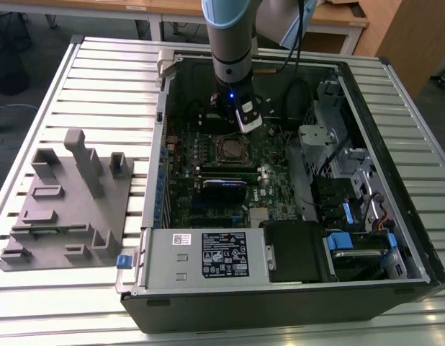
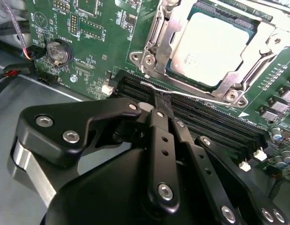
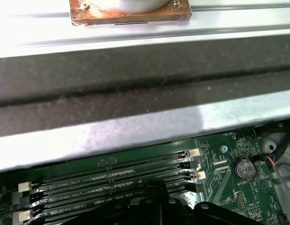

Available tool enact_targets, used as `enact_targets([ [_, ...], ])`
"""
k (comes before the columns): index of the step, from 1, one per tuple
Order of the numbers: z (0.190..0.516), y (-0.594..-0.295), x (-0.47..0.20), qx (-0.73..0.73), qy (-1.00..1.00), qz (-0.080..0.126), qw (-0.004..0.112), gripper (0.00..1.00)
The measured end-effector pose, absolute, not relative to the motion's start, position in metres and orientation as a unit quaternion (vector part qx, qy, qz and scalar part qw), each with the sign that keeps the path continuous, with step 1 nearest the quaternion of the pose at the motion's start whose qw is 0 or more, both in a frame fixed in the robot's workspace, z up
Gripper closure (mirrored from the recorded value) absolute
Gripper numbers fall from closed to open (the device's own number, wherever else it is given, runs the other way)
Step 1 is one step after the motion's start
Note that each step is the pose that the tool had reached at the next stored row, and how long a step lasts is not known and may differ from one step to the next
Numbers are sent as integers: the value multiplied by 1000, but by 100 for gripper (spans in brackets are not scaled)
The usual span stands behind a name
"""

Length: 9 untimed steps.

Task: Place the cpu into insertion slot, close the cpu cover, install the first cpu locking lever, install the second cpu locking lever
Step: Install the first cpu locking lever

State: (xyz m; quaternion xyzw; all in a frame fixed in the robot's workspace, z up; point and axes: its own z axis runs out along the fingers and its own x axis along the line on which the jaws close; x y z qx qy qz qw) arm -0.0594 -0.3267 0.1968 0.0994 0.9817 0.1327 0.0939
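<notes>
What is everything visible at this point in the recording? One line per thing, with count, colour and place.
cpu: one, silver-grey, seated in the insertion slot, as the second wrist view shows.
cpu cover: one, silvery frame, lying closed around the cpu.
locking lever: one thin silvery rod along the cover's edge, at the fingertips.
motherboard: one, green, inside the computer case.
memory slots: several, long and black, beside the socket.
coin battery: one, silver, on the board.
computer case: one, black and grey, open on the slatted table.
fixture block: one, grey, on the table at the exterior view's left.
slatted table: one, pale metal.
gripper: one, black, fingers together at the lever.
</notes>
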Motion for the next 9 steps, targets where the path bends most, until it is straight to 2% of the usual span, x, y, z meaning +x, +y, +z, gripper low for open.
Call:
enact_targets([
  [6, 198, -327, -60, 100, 981, 137, 94, 90],
  [9, 198, -327, -61, 101, 979, 153, 92, 90],
])
